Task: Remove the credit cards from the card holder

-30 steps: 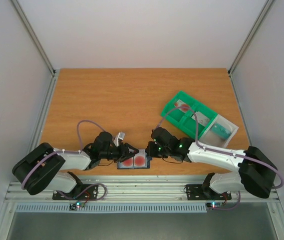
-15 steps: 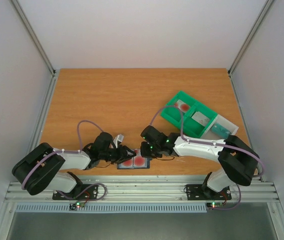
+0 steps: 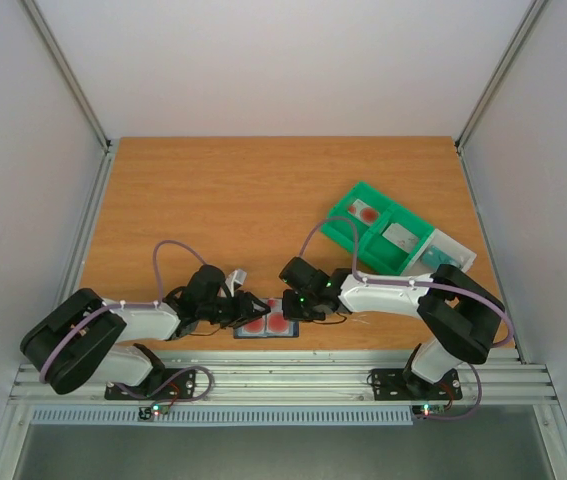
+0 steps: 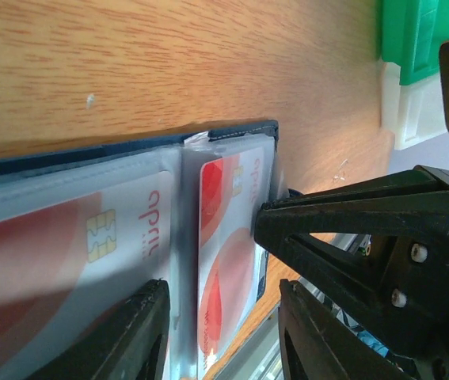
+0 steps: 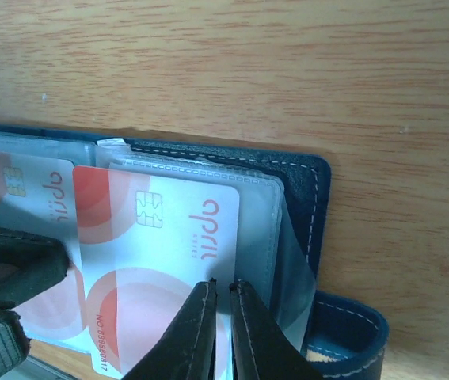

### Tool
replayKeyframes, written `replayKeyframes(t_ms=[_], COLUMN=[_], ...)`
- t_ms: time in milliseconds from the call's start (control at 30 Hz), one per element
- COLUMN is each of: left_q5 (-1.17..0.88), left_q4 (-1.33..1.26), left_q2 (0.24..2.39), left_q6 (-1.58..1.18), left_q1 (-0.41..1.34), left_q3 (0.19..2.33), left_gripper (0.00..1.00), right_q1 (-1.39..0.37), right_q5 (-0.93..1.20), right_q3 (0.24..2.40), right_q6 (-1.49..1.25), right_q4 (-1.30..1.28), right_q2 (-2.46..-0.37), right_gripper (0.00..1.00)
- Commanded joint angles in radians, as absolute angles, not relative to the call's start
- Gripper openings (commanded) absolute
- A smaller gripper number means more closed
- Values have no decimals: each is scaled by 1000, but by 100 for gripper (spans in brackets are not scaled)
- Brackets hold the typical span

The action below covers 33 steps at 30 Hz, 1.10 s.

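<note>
The slate-blue card holder point(image 3: 266, 323) lies open near the table's front edge. Both clear pockets show whitish credit cards with red blotches point(image 5: 161, 253) point(image 4: 74, 245). My left gripper point(image 3: 247, 308) is open. In the left wrist view point(image 4: 224, 336) its fingers straddle the fold and right panel. My right gripper point(image 3: 290, 306) is shut, its fingertips point(image 5: 222, 289) together. They rest on the right-hand card near its right edge, by the loose clear sleeve. The dark closure tab point(image 5: 343, 336) sticks out at the holder's right.
A green compartmented tray point(image 3: 335, 222) with a white section stands at the right. It holds a whitish card with a red blotch point(image 3: 367, 212), a greyish card point(image 3: 401, 238) and a teal one point(image 3: 443, 262). The table's front edge and metal rail lie just below the holder.
My right gripper has come down onto the holder's right panel, its arm folding in. My left gripper has stayed at the holder's left side.
</note>
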<state>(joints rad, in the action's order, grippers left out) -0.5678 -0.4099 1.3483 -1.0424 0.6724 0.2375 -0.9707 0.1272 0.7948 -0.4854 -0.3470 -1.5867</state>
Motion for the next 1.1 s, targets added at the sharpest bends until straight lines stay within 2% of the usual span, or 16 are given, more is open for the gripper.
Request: replayKeyframes(t_ms=[0, 533, 700, 867, 967, 1067], left_q5=[-529, -548, -568, -592, -614, -626], left_q4=[-377, -442, -476, -541, -600, -663], left_q2=[1344, 1414, 1438, 1478, 1510, 1540], left_q6=[-1031, -1060, -1064, -1083, -1106, -1130], left_q1=[668, 670, 670, 670, 670, 670], left_q3=[242, 261, 261, 257, 252, 243], left_gripper=[39, 26, 12, 9, 1, 0], right_q1=[-979, -979, -979, -978, -979, -979], right_q5=[118, 128, 130, 132, 131, 128], right_q3=[766, 738, 735, 730, 727, 727], right_q6=[-504, -509, -508, -509, -509, -509], right_q4=[-326, -286, -281, -275, -275, -276], right_q2=[-1606, -1611, -1611, -1611, -1611, -1610], right_gripper=[8, 6, 6, 6, 6, 6])
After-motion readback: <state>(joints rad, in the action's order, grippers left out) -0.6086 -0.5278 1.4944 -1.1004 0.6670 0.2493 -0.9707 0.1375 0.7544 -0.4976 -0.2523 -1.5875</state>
